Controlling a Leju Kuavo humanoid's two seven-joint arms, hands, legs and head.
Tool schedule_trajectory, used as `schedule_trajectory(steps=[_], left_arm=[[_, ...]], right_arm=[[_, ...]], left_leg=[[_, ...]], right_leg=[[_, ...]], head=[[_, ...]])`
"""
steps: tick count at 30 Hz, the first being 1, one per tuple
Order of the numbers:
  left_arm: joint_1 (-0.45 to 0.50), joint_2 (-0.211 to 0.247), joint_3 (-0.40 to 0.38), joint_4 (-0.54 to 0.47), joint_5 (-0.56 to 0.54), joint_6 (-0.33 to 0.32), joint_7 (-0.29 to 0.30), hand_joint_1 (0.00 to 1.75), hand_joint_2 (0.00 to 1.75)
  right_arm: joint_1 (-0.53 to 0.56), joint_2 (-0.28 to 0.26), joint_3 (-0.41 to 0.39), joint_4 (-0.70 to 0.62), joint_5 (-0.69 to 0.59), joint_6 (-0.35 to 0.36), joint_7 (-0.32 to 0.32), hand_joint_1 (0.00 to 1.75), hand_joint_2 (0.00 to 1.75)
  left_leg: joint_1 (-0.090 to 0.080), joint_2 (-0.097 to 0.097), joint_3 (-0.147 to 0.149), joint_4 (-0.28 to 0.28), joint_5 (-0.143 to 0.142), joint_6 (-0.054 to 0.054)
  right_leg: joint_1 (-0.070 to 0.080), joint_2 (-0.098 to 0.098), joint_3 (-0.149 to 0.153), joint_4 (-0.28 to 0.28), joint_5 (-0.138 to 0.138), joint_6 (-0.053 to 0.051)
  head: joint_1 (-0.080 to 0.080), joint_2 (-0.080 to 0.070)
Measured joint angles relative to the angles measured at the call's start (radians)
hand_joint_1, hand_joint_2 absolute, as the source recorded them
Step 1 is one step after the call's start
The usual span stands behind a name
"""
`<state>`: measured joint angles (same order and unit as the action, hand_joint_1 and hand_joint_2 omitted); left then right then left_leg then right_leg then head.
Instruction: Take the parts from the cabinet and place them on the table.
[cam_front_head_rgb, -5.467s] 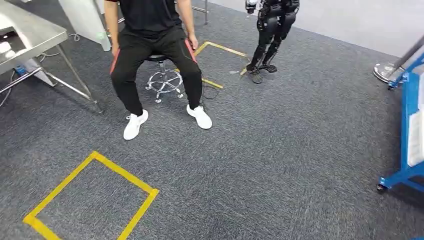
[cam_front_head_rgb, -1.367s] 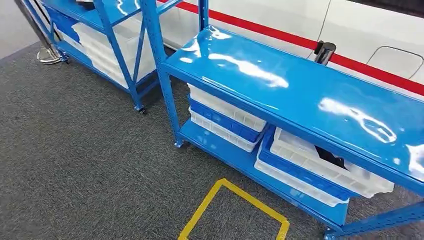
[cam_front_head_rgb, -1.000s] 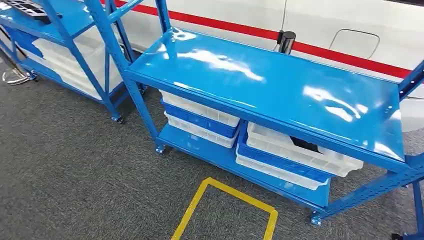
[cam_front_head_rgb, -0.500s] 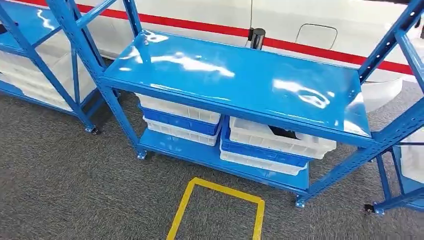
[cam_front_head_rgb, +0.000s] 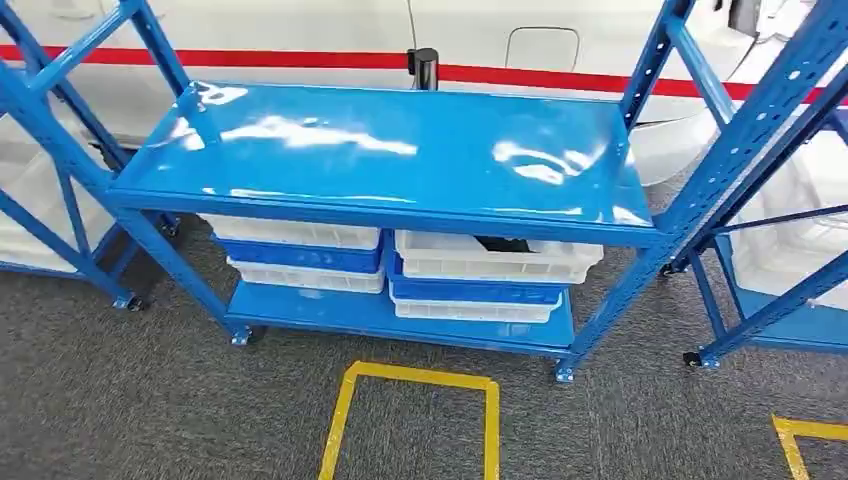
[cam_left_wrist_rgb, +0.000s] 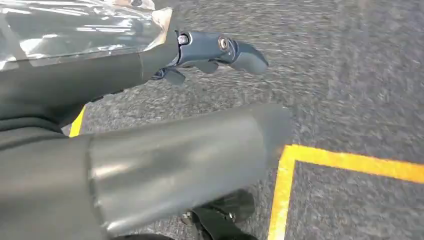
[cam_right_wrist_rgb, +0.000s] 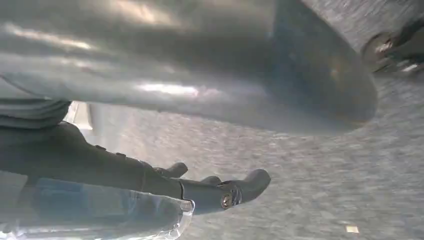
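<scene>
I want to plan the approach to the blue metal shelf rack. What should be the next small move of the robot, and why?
Probably a step forward toward the blue metal shelf rack. A dark part sits in the top white plastic crate on the lower shelf, while the left hand and right hand hang over grey carpet, holding nothing, away from it.

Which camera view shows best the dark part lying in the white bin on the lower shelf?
The head view: the dark part lies in the top white bin of the right stack, half hidden under the blue shelf. Both wrist views look at grey carpet.
</scene>
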<state>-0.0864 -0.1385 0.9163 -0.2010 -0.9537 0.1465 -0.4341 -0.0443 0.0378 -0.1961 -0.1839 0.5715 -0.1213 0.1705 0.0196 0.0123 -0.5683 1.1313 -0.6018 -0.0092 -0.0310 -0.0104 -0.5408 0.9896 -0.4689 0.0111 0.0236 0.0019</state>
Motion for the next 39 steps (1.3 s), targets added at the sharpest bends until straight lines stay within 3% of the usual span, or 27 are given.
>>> schedule_trajectory(steps=[2,3,4,6,7,8,9,10,12,13,14,15,17,18,19,20,22,23,24,25,26,27,30,34,37,38,39], left_arm=[[0.005,0.0,0.0,0.0,0.0,0.0,0.0,0.0,0.0],[0.006,0.0,0.0,0.001,-0.001,0.0,0.0,0.0,0.0],[0.006,0.0,0.0,0.001,-0.002,0.0,0.0,0.0,0.0],[0.006,0.0,0.0,0.001,-0.006,0.0,0.0,0.0,0.0],[0.006,0.001,0.0,0.001,-0.008,0.0,0.0,0.0,0.0],[0.006,0.002,0.0,0.001,-0.008,0.0,0.0,0.0,0.0],[0.006,0.002,0.0,0.001,-0.01,-0.001,0.0,0.0,0.0],[0.005,0.002,0.0,0.001,-0.01,-0.001,0.0,0.0,0.0],[0.003,0.002,0.0,0.0,-0.01,-0.001,0.0,0.0,0.0],[0.002,0.001,0.0,0.0,-0.01,-0.001,0.0,0.0,0.0],[0.002,0.002,0.0,0.0,-0.01,-0.001,-0.003,0.0,0.0],[0.002,0.003,0.0,0.0,-0.01,-0.001,-0.003,0.0,0.0],[0.005,0.003,0.0,0.0,-0.01,0.0,-0.006,0.0,0.0],[0.006,0.003,0.0,0.0,-0.01,0.0,-0.006,0.0,0.0],[0.006,0.003,0.0,0.0,-0.01,0.0,-0.006,0.0,0.0],[0.006,0.003,0.0,0.0,-0.01,0.0,-0.007,0.0,0.0],[0.006,0.001,0.0,0.0,-0.01,0.0,-0.008,0.0,0.0],[0.006,0.001,0.0,0.0,-0.01,0.0,-0.008,0.0,0.0],[0.006,0.003,0.0,0.0,-0.01,0.0,-0.008,0.0,0.0],[0.006,0.003,0.0,0.0,-0.01,0.0,-0.009,0.0,0.0],[0.005,0.004,0.0,0.0,-0.01,0.0,-0.009,0.0,0.0],[0.006,0.005,0.0,0.0,-0.01,0.0,-0.009,0.0,0.0],[0.006,0.005,0.0,0.0,-0.01,0.0,-0.009,0.0,0.0],[0.006,0.004,0.0,0.0,-0.01,0.0,-0.009,0.0,0.0],[0.006,0.003,0.0,0.0,-0.01,0.0,-0.009,0.0,0.0],[0.006,0.002,0.0,0.0,-0.01,0.0,-0.009,0.0,1.75],[0.006,0.002,0.0,0.0,-0.01,0.001,-0.009,0.0,1.75]], right_arm=[[0.0,0.0,0.0,0.0,-0.002,0.0,0.0,0.0,0.0],[0.0,0.0,0.0,0.0,-0.003,0.0,0.0,0.0,0.0],[0.001,0.0,0.0,0.0,-0.004,0.0,0.0,0.0,0.0],[0.004,0.001,-0.001,0.0,-0.005,-0.002,0.0,0.0,0.0],[0.003,0.002,-0.001,0.0,-0.005,-0.002,-0.001,0.0,0.0],[0.003,0.005,-0.001,0.0,-0.005,-0.002,-0.001,0.0,0.0],[-0.002,0.005,-0.002,0.0,-0.005,-0.002,-0.001,0.0,0.0],[-0.001,0.005,-0.002,0.0,-0.005,-0.003,-0.001,0.0,0.0],[0.004,0.005,-0.003,0.0,-0.004,-0.003,-0.001,0.0,0.0],[0.004,0.003,-0.003,0.0,0.0,-0.004,-0.001,0.0,0.0],[0.003,0.003,-0.003,0.0,0.01,-0.008,0.0,0.0,0.0],[0.002,0.005,-0.002,0.0,0.024,-0.011,0.008,0.0,0.0],[-0.001,0.005,0.0,0.0,0.034,-0.014,0.02,0.0,0.0],[0.0,0.005,0.0,0.0,0.034,-0.014,0.023,0.0,0.0],[0.001,0.005,0.0,0.0,0.034,-0.014,0.024,0.0,0.0],[0.003,0.004,0.0,0.0,0.034,-0.014,0.027,0.0,0.0],[0.003,0.001,0.0,0.0,0.034,-0.014,0.027,0.0,0.0],[0.002,0.001,0.0,0.0,0.034,-0.014,0.027,0.0,0.0],[0.0,0.002,0.0,0.0,0.034,-0.014,0.027,0.0,0.0],[0.001,0.002,0.0,0.0,0.034,-0.014,0.027,0.0,0.0],[0.001,0.003,0.0,0.0,0.034,-0.014,0.027,0.0,0.0],[0.001,0.005,0.0,0.0,0.034,-0.014,0.027,0.0,0.0],[0.0,0.003,0.0,0.0,0.034,-0.014,0.027,0.0,0.0],[0.0,0.003,0.0,0.0,0.034,-0.015,0.027,0.0,0.0],[0.0,0.003,0.0,0.0,0.034,-0.014,0.027,0.0,0.0],[0.0,0.003,0.0,0.0,0.034,-0.015,0.027,0.0,0.0],[0.001,0.003,0.0,0.0,0.037,-0.015,0.027,0.0,0.0]], left_leg=[[0.0,-0.012,-0.07,0.145,-0.061,-0.001],[0.0,-0.012,-0.086,0.174,-0.063,-0.001],[0.0,-0.013,-0.086,0.166,-0.044,0.001],[0.001,-0.023,-0.017,0.014,0.057,0.009],[0.003,-0.048,0.022,-0.068,0.098,0.012],[0.006,-0.112,0.043,-0.118,0.102,0.016],[0.006,-0.105,0.042,-0.127,0.102,0.014],[0.001,-0.091,0.041,-0.124,0.102,0.016],[-0.008,-0.07,0.042,-0.129,0.108,0.032],[0.002,-0.054,0.044,-0.145,0.12,0.045],[-0.001,-0.048,0.044,-0.151,0.122,0.051],[-0.002,-0.035,0.043,-0.151,0.124,0.057],[-0.006,-0.013,0.038,-0.151,0.124,0.057],[-0.006,-0.004,0.036,-0.15,0.124,0.057],[-0.006,0.003,0.036,-0.15,0.124,0.057],[-0.006,0.007,0.037,-0.15,0.124,0.056],[-0.005,0.011,0.041,-0.149,0.123,0.052],[-0.006,0.012,0.043,-0.148,0.123,0.047],[-0.016,0.013,0.041,-0.142,0.118,0.039],[-0.016,0.014,0.044,-0.143,0.117,0.033],[-0.017,0.014,0.044,-0.139,0.107,0.04],[-0.014,0.013,0.043,-0.14,0.116,0.063],[-0.009,0.012,0.043,-0.143,0.121,0.055],[-0.006,0.012,0.043,-0.149,0.125,0.047],[-0.006,0.012,0.044,-0.152,0.126,0.028],[-0.006,0.012,0.044,-0.152,0.126,0.024],[-0.006,0.012,0.044,-0.152,0.126,0.022]], right_leg=[[0.006,0.025,-0.005,0.0,0.002,-0.003],[0.007,0.036,-0.005,0.001,0.002,-0.003],[0.008,0.051,-0.005,0.001,0.002,-0.003],[0.008,0.082,0.001,0.002,0.002,-0.002],[0.008,0.095,0.003,0.003,0.002,-0.002],[0.009,0.104,-0.001,0.004,0.003,0.0],[0.018,0.115,-0.006,0.008,0.004,0.006],[0.015,0.123,-0.015,0.005,0.007,0.014],[0.011,0.148,-0.032,-0.003,0.016,0.034],[0.014,0.127,-0.031,0.013,0.01,0.037],[0.019,0.078,-0.047,0.04,-0.011,0.032],[0.019,0.045,-0.078,0.101,-0.05,0.025],[0.018,0.025,-0.151,0.261,-0.123,0.021],[0.017,0.023,-0.176,0.322,-0.142,0.026],[0.015,0.022,-0.171,0.324,-0.138,0.036],[0.013,0.021,-0.14,0.277,-0.118,0.047],[0.006,0.013,-0.032,0.093,-0.055,0.067],[0.001,0.004,0.011,0.018,-0.037,0.069],[0.004,-0.004,0.016,-0.008,-0.028,0.061],[0.008,0.001,0.018,-0.008,-0.019,0.045],[-0.004,0.001,0.021,-0.01,-0.018,0.044],[0.002,0.001,0.026,-0.009,-0.018,0.044],[0.009,0.001,0.023,-0.008,-0.015,0.035],[0.015,0.001,0.02,-0.008,-0.016,0.033],[0.018,0.001,0.018,-0.008,-0.015,0.027],[0.019,0.001,0.018,-0.007,-0.015,0.027],[0.019,0.001,0.018,-0.007,-0.015,0.027]], head=[[-0.001,0.0],[-0.001,0.0],[-0.001,0.0],[-0.001,0.0],[-0.001,0.0],[0.0,0.0],[0.0,0.0],[0.0,0.0],[0.0,0.0],[0.0,0.0],[0.002,0.0],[0.01,0.0],[0.009,0.0],[0.009,0.0],[0.009,0.0],[0.009,0.0],[0.009,0.0],[0.01,0.0],[0.009,0.0],[0.005,0.0],[0.005,0.0],[0.003,0.0],[0.003,0.0],[0.003,0.0],[0.003,0.0],[0.004,0.0],[0.004,0.0]])
